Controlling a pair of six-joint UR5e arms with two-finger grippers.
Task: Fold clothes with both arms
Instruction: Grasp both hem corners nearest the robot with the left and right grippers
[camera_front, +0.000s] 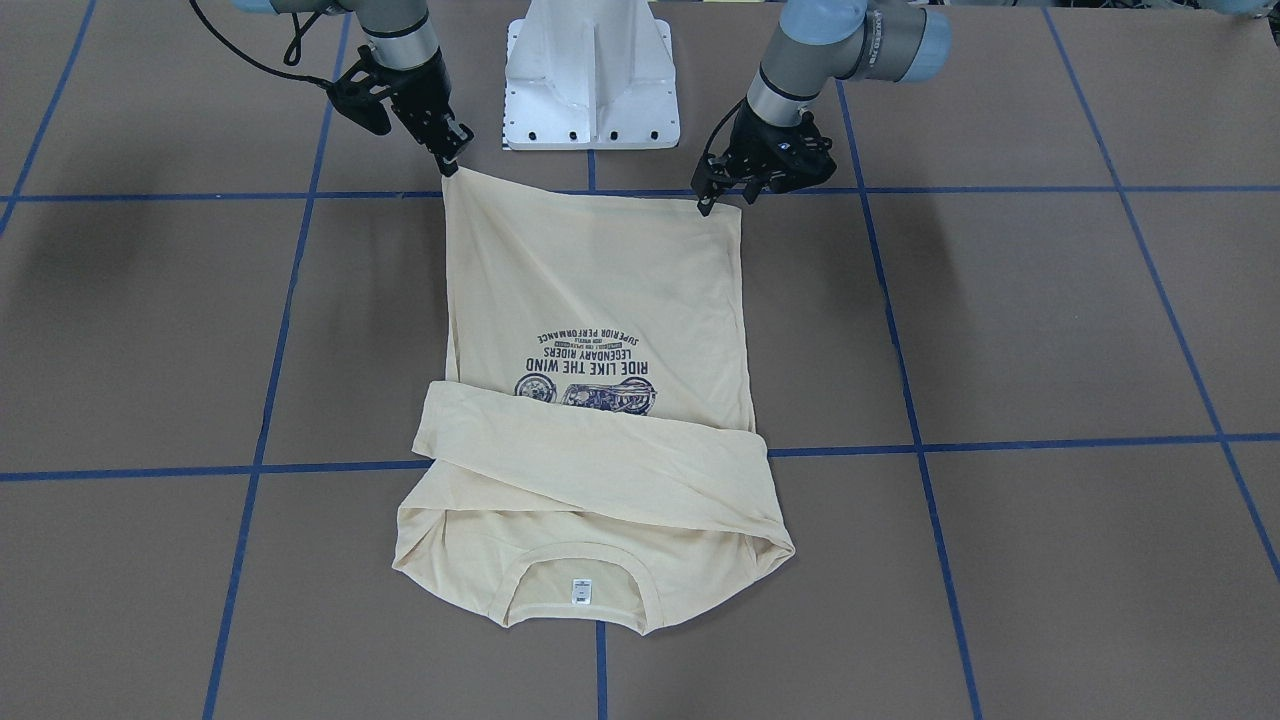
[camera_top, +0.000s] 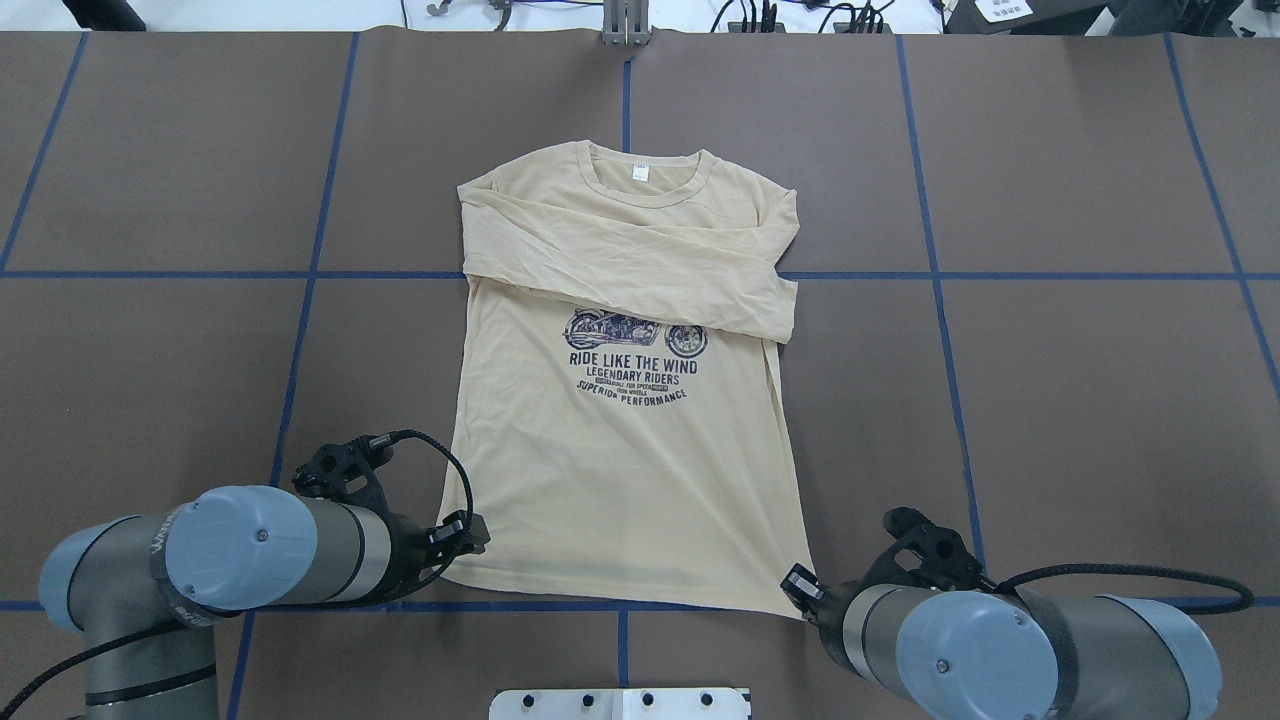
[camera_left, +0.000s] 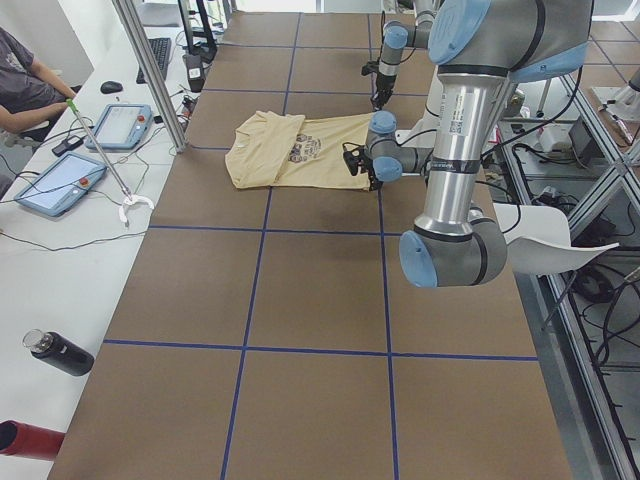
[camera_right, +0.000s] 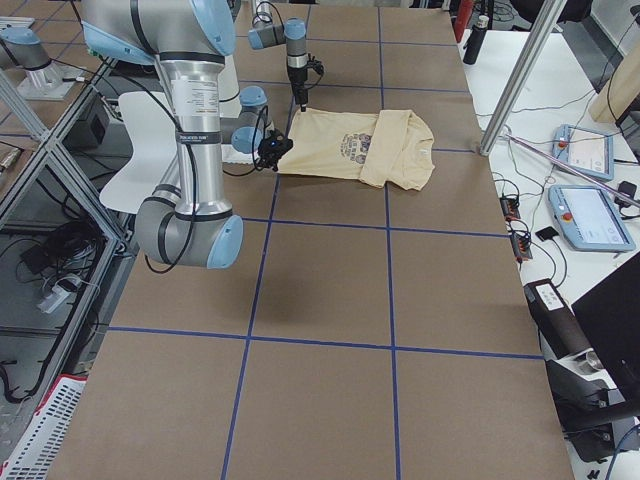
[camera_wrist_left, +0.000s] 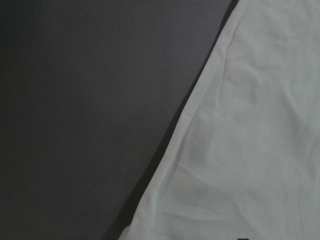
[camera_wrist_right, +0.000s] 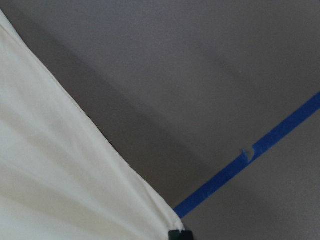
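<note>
Left end effector (camera_top: 472, 531) is open over a T-shirt (camera_top: 620, 470) hem corner; right end effector clamps the other.

Cream long-sleeved T-shirt (camera_front: 600, 290) lying print-up on the brown, blue-taped table (camera_front: 1050, 320), sleeves folded across the chest, collar at the view's bottom. Right gripper (camera_front: 451, 165) pinches a hem corner and left gripper (camera_front: 707, 203) is open over the other, flanking the white pedestal base (camera_front: 590, 70).

A pale cream-yellow long-sleeved T-shirt (camera_front: 600, 290) is spread flat on the bench, navy print upward, sleeves folded across the chest, collar farthest from the white base (camera_front: 590, 70). Of the hem corners nearest the base, one is pinched by the right pincer; the left pincer (camera_front: 705, 207) is open over the other.
</note>
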